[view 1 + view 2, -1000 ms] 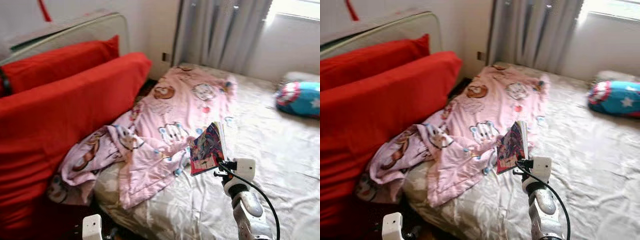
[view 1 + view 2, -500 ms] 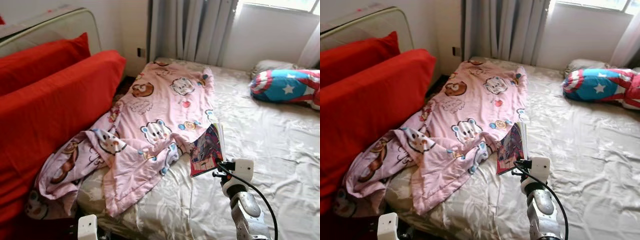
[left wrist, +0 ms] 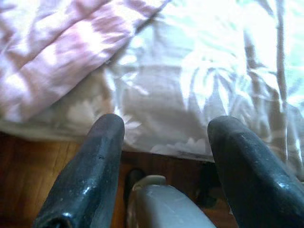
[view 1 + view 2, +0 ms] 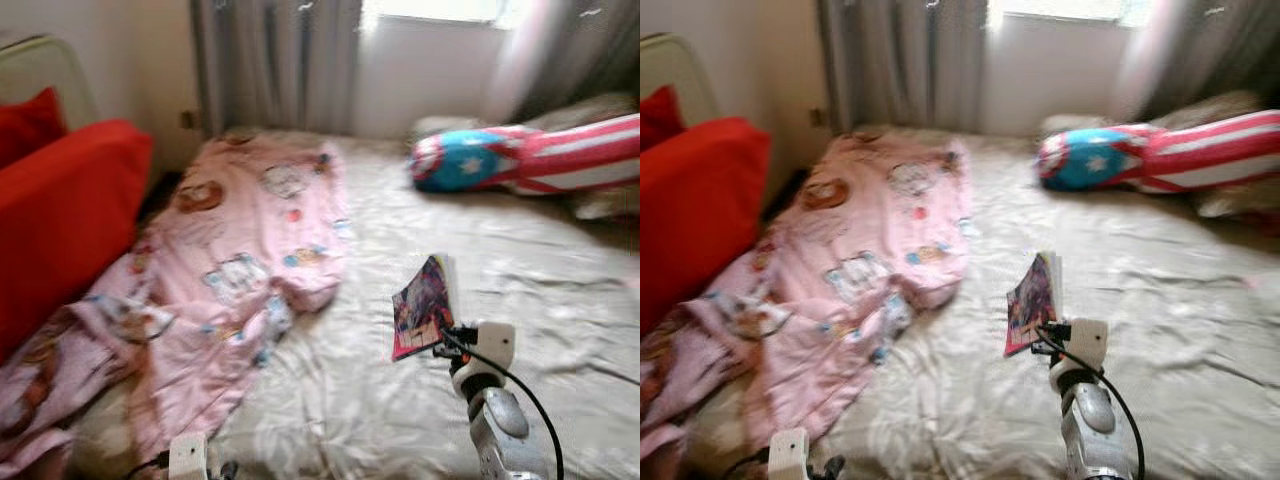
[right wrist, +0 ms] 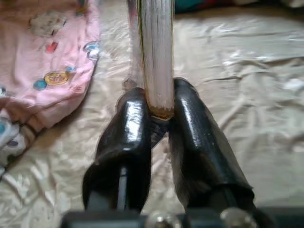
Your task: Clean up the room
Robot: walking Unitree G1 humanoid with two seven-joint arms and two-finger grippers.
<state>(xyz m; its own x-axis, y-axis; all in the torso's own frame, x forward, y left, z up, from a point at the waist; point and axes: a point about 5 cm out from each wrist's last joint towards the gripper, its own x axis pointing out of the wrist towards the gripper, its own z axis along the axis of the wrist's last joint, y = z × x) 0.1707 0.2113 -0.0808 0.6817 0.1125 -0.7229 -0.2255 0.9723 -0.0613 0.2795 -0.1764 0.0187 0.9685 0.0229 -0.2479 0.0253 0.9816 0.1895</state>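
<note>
Blanket [image 4: 230,270] beside book [image 4: 425,315] in right gripper [image 5: 159,111]

The right gripper [image 5: 159,111] is raised with jaws clamped, while the left gripper [image 3: 164,128] hangs low, jaws apart.

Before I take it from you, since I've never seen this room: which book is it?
Above the bed's cream satin sheet, right of the pink cartoon-print blanket, the right gripper holds a thin book upright. Its colourful illustrated cover marks it out.
</note>
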